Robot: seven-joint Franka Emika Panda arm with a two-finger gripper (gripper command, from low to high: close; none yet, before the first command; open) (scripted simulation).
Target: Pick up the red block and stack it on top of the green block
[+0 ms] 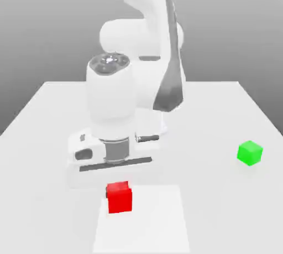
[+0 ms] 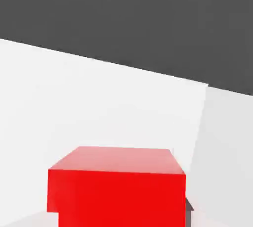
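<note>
Red block (image 1: 119, 197) nearest, on white table (image 1: 221, 109) under arm | hand (image 1: 118, 183) closed onto red block | exterior view: green block (image 1: 250, 153) well apart, toward its right | hand view: red block's top face

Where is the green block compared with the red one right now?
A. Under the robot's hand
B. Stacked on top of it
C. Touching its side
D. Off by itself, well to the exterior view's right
D: the green block sits alone on the table, far to the exterior view's right of the red block.
</note>
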